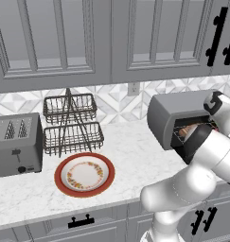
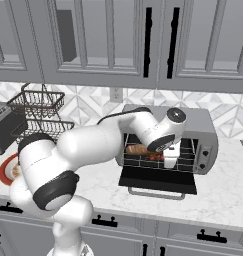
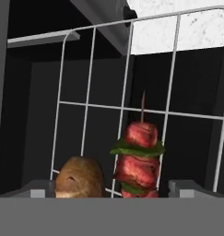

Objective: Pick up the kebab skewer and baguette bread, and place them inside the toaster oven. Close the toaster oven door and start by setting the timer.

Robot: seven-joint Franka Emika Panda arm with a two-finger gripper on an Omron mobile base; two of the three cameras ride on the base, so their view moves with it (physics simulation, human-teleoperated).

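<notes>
Grey cabinets [image 1: 55, 38] hang over a white marble tabletop [image 1: 135, 151]. From the left stand a toaster [image 1: 16, 144], a wire basket rack [image 1: 71, 124] and a red-rimmed plate [image 1: 84, 175]. In the toaster oven [image 2: 193, 120], its door [image 2: 158, 180] dropped flat, the baguette [image 2: 137, 149] and kebab skewer [image 3: 138, 156] lie on the rack, with the gripper [image 2: 169, 156] at the opening, jaws wide and holding nothing.

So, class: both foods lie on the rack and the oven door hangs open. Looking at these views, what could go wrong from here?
1. The gripper, jaws open, sits inside the toaster oven close to the kebab skewer; pulling out carelessly could drag it off the wire rack.
2. The baguette bread lies near the arm and could be nudged.
3. The toaster oven door lies flat; the retreating arm might knock it.
</notes>
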